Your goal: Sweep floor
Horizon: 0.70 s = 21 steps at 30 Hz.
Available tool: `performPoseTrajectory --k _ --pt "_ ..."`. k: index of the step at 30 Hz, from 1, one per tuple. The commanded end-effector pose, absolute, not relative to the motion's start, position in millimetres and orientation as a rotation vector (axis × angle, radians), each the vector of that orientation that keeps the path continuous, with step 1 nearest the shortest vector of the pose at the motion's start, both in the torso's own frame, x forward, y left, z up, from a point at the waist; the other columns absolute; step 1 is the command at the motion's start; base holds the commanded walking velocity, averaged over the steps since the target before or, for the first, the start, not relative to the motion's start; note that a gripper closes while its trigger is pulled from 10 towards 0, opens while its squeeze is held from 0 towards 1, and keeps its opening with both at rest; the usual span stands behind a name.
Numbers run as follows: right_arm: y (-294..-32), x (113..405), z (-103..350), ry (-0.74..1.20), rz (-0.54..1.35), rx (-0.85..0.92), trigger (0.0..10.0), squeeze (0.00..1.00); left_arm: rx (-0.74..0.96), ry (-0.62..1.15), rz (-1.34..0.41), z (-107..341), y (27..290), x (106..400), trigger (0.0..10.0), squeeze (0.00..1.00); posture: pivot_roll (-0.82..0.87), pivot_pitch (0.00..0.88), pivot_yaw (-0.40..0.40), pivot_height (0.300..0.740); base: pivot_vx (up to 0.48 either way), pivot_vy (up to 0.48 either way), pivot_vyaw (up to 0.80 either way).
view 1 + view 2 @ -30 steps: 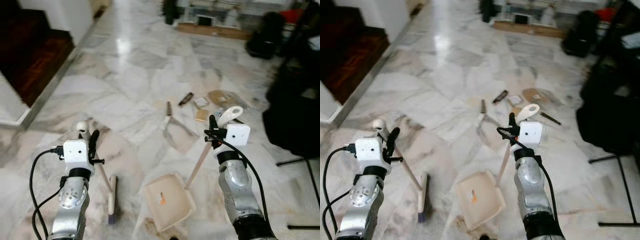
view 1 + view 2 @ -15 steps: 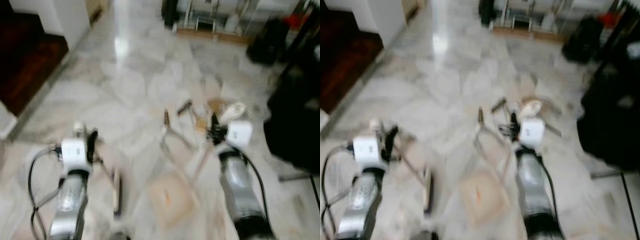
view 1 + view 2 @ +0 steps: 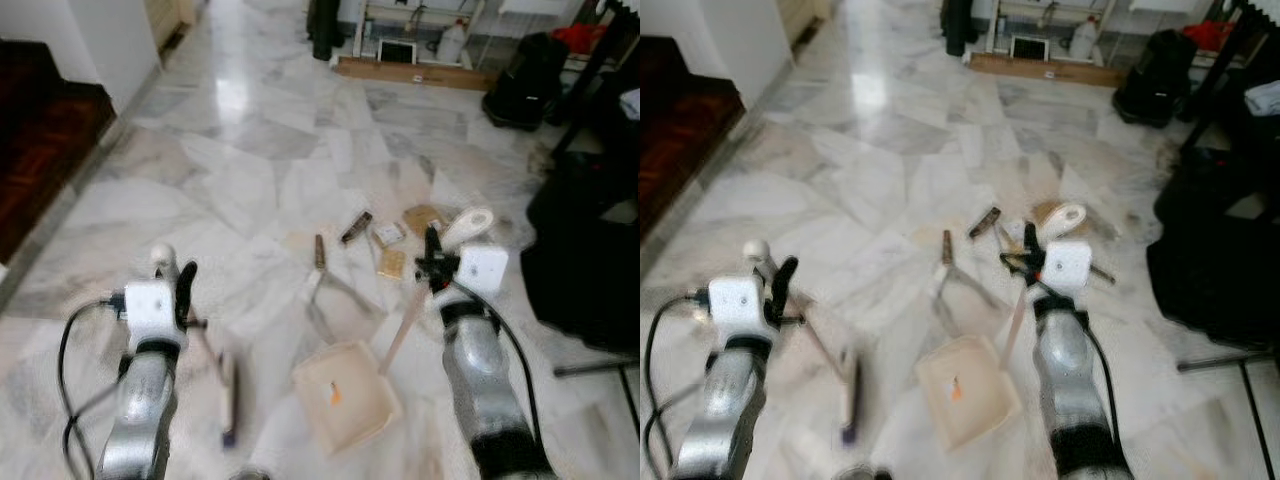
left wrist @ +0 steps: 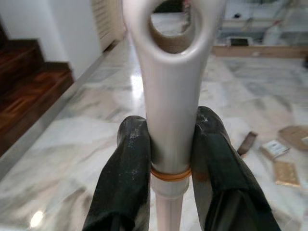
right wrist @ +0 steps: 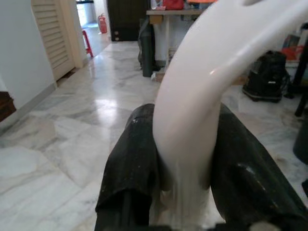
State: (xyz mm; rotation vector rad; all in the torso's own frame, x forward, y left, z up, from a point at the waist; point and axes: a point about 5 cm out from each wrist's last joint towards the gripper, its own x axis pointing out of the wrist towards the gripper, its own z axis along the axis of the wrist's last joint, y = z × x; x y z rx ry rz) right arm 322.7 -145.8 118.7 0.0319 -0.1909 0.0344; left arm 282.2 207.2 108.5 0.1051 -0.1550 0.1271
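Note:
My left gripper (image 3: 181, 287) is shut on the white top of the broom handle (image 4: 171, 96), its fingers (image 4: 130, 163) pressed on both sides. The broom head (image 3: 229, 398) rests on the marble floor low on the left. My right gripper (image 3: 431, 258) is shut on the white curved handle (image 5: 202, 91) of the cream dustpan (image 3: 346, 395). The pan lies flat on the floor with a small orange scrap inside. Just beyond the pan lies scattered litter (image 3: 391, 262): a dark stick (image 3: 355, 226), cardboard bits and a brown-handled tool (image 3: 318, 251).
Dark wooden steps (image 3: 45, 135) and a white wall corner border the left. A large black bag (image 3: 585, 265) and a black stand leg (image 3: 595, 368) crowd the right. Far ahead are a black bag (image 3: 520, 92), a wooden plank and shelving (image 3: 400, 45).
The whole view has shifted as I walked forward, with blur in between. The litter now lies closer to the dustpan. Both grippers keep their holds.

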Motion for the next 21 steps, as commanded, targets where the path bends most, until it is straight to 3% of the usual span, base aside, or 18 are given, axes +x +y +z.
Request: performPoseTrajectory --k 1,8,14,21 --pt "-148.6 322.1 124.2 -0.221 0.027 0.046 10.0 0.0 0.124 -0.163 0.132 109.6 208.5 280.4 10.0 0.0 -0.01 0.163 -0.042 0.74 0.398 0.0 0.0" --pt "-146.7 321.9 126.1 -0.237 0.049 0.017 10.0 0.0 0.125 -0.163 0.134 109.6 209.2 280.2 10.0 0.0 -0.01 0.161 -0.041 0.74 0.398 0.0 0.0" --pt "-143.4 321.5 127.1 -0.245 0.062 0.012 10.0 0.0 0.126 -0.165 0.134 109.9 209.5 280.6 10.0 0.0 -0.01 0.157 -0.041 0.74 0.4 0.0 0.75" --pt "-144.0 322.9 126.4 -0.239 0.061 0.031 10.0 0.0 0.127 -0.17 0.133 111.0 209.3 282.4 10.0 0.0 -0.01 0.148 -0.039 0.74 0.398 0.0 0.0"
